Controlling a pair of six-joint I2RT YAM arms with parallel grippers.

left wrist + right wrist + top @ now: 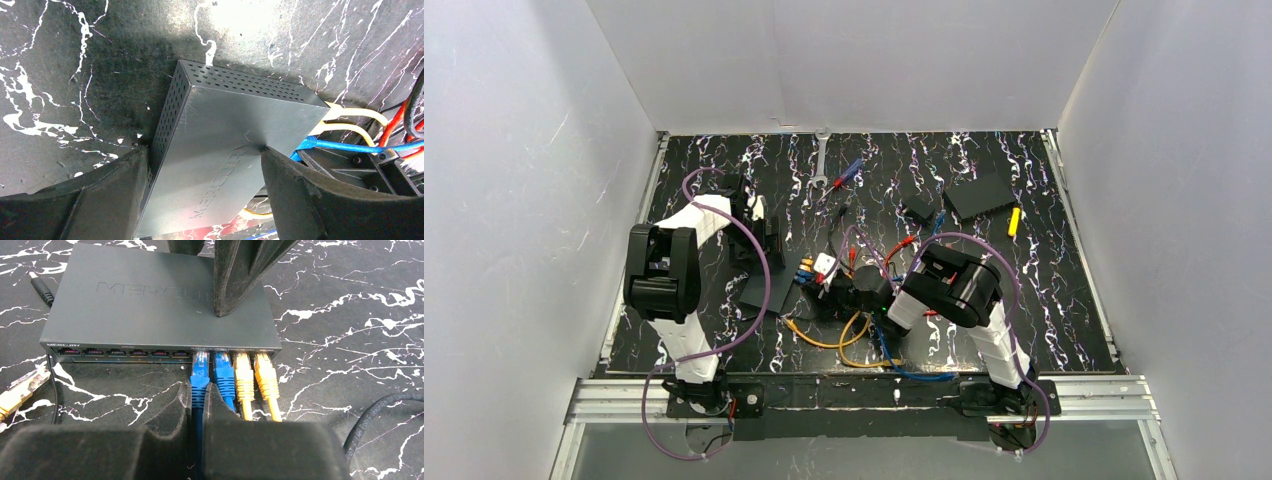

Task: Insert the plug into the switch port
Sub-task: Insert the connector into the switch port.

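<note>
Pinching blue plug (200,364) at switch (125,310) port, lower centre of frame, with clenched right gripper (200,392), bracing switch with spread-open left gripper (202,150).

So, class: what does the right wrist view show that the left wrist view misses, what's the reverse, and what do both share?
Right wrist only: the port row, with the right gripper shut on the blue plug there. Left wrist only: the perforated side of the switch. Both: the switch's lettered top, the left gripper over it, blue cables, yellow cables, the marbled table.
</note>
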